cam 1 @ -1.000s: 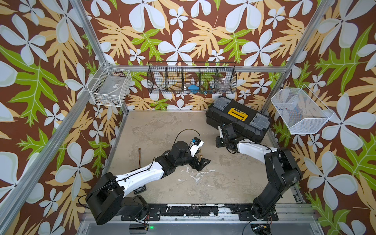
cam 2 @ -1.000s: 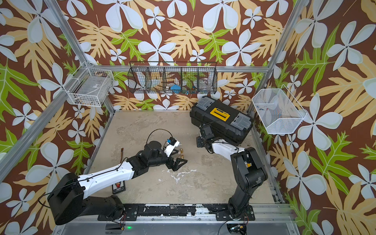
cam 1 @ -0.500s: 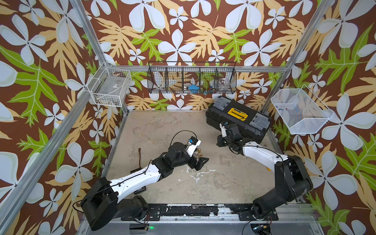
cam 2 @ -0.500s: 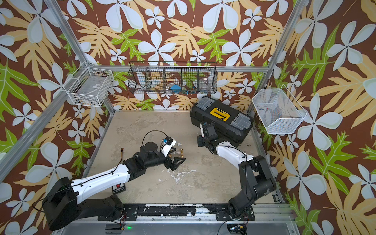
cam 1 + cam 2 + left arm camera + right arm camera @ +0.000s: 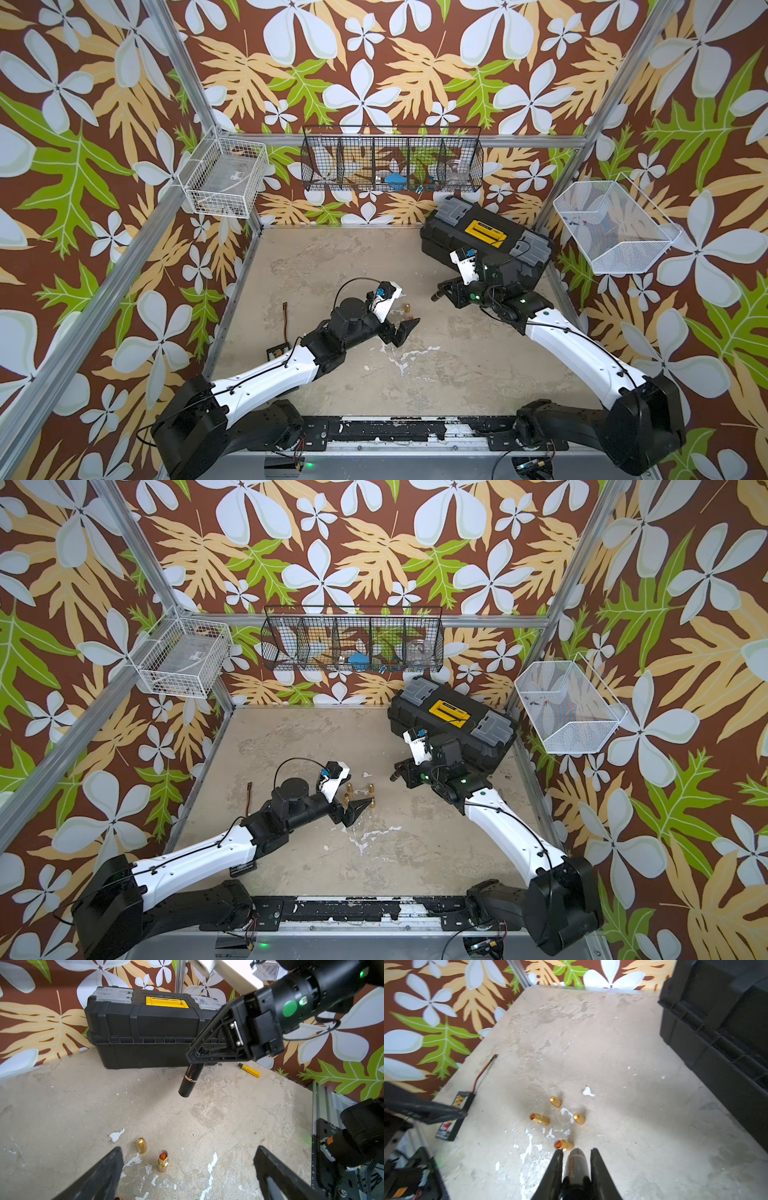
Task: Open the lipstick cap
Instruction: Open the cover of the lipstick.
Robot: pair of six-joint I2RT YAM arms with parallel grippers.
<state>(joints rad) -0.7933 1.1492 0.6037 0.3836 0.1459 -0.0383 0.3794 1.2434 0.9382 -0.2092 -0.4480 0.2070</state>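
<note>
The black lipstick (image 5: 190,1080) is clamped in the right jaws, which grip its rear end so that the banded, closed front end sticks out past their tips. It is held off the desk (image 5: 332,257), tilted down and to the left, right of centre and just near-left of the toolbox (image 5: 486,232). The right wrist view shows the tube (image 5: 576,1161) squeezed between both fingers, and its tip shows in both top views (image 5: 392,777).

Left of it, 4 small gold pieces stand near the middle of the desk: 2 rounded gold caps (image 5: 555,1102) (image 5: 579,1119) and 2 open gold lipsticks (image 5: 539,1119) (image 5: 563,1145) with orange-red sticks showing. The left jaws are spread wide and hold nothing; they are held high above the desk, their 2 fingers (image 5: 99,1176) framing 1 cap and 1 open lipstick in the left wrist view.

A yellow-handled screwdriver (image 5: 250,1070) lies on the desk by the right end of the toolbox. A battery pack (image 5: 454,1113) with a red and black lead lies near the left edge. On the walls hang a white wire basket (image 5: 224,183) at left, a black mesh rack (image 5: 390,162) at the far side, and a white mesh bin (image 5: 611,228) at right.
</note>
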